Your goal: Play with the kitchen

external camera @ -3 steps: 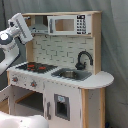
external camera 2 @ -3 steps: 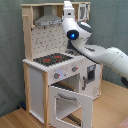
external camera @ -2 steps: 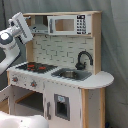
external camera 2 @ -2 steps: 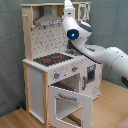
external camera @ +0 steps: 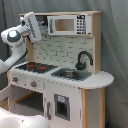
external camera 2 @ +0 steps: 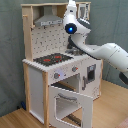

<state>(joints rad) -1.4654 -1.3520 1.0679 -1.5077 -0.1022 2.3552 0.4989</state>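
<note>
Here, in the first exterior view, a tall toy kitchen of pale wood and white panels (external camera: 62,75) filling the frame, one white robot arm (external camera: 15,42) raised at the first exterior view's left, level with the hood; one red-ringed black hob (external camera: 36,66), one steel sink (external camera: 71,74), one black faucet (external camera: 83,59), one microwave (external camera: 69,24). The gripper is up at the hood, beside the microwave.

In the second exterior view, one oven door (external camera 2: 70,102) hanging open, two knobs (external camera 2: 56,75). Hand: cannot tell.
</note>
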